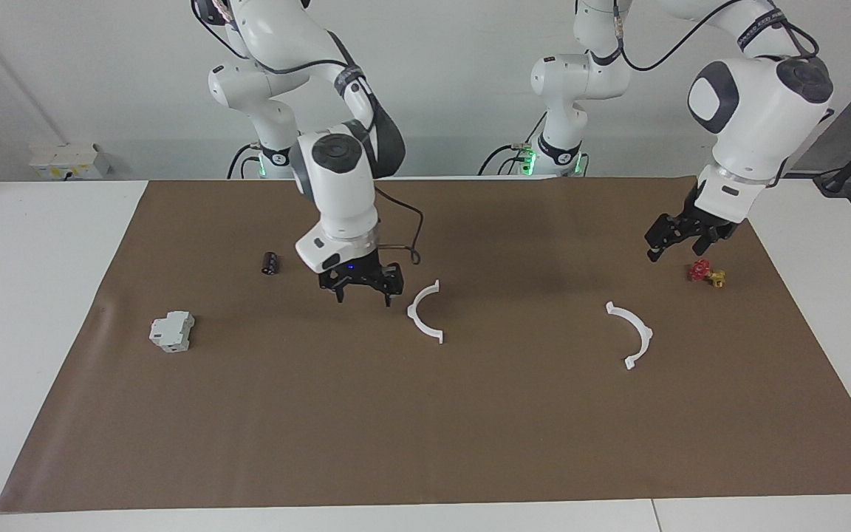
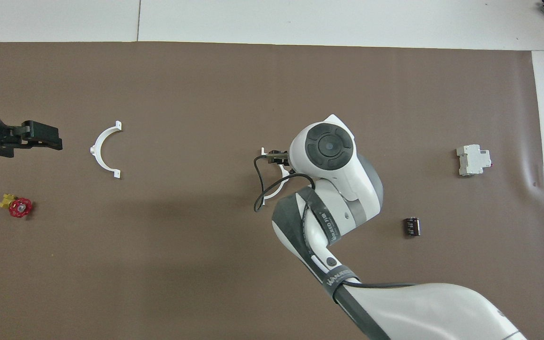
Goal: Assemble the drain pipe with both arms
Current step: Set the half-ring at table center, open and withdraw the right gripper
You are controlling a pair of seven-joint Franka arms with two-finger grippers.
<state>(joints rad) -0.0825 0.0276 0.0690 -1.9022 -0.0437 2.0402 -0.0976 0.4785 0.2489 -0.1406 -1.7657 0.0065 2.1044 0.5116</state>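
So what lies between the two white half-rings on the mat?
Nothing: in the facing view only bare brown mat runs from the middle half-ring to the other half-ring.

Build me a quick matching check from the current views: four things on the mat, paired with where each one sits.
Things:
1. red and yellow valve
2. grey-white block
3. small dark cylinder
4. half-ring near the mat's middle

Places:
A. lying flat beside the open right end effector, not held
B. toward the right arm's end, farther from the robots than the cylinder
C. under the raised left end effector, at the left arm's end
D. toward the right arm's end, nearer the robots than the block

Pairs: 1-C, 2-B, 3-D, 4-A
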